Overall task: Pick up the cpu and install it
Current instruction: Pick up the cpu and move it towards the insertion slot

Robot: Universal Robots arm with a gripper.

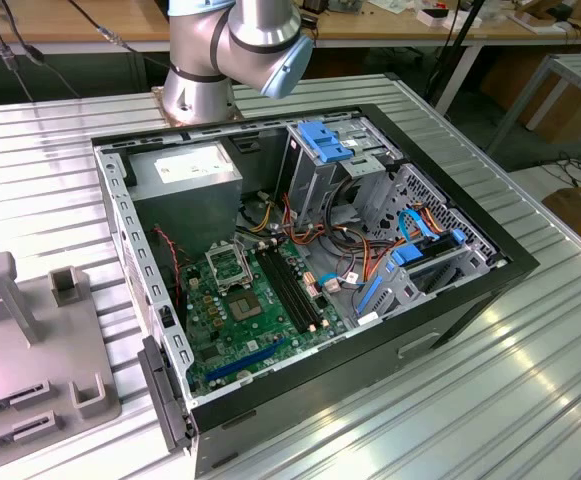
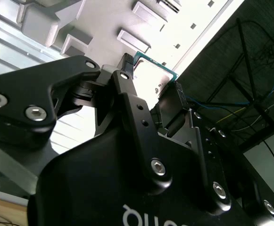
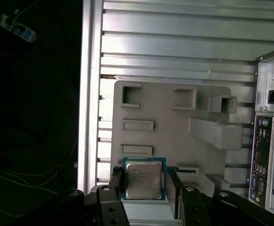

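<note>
**Tool state.** The gripper (image 3: 144, 178) is closed on the cpu (image 3: 144, 181). In the first wrist view, its two black fingers (image 3: 116, 182) press against two opposite edges of the chip. The gap between them is only as wide as the chip itself. In the second wrist view, the gripper (image 2: 152, 77) shows the same hold. The cpu (image 2: 151, 80) sits between the finger tips, with its green rim exposed on the free side.

**Position of the cpu.** The chip is held in the air, clear of every surface. Its dull grey metal top faces the first wrist camera, and a thin green border is visible around it. Well behind it lies the grey holder plate (image 3: 174, 132), with its raised blocks and shallow pockets. The chip is seen over one edge of that plate.

**Bench layout.**
- The bench (image 1: 530, 380) has a ribbed metal top.
- The holder plate (image 1: 40, 360) lies at the bench edge on the exterior view's left.
- The open computer case (image 1: 320, 385) stands near the middle of the bench, just beside the plate. In the first wrist view, its rear panel (image 3: 271, 141) is next to the plate.
- The arm base (image 1: 198, 85) stands at the far edge of the bench, behind the case.

**Inside the case.** The green motherboard (image 1: 230, 330) lies flat on the case floor. It carries the silver socket frame (image 1: 227, 265), with the long black memory slots (image 1: 292, 290) just beside it on the exterior view's right. Whether the frame is raised or latched cannot be determined.
</note>
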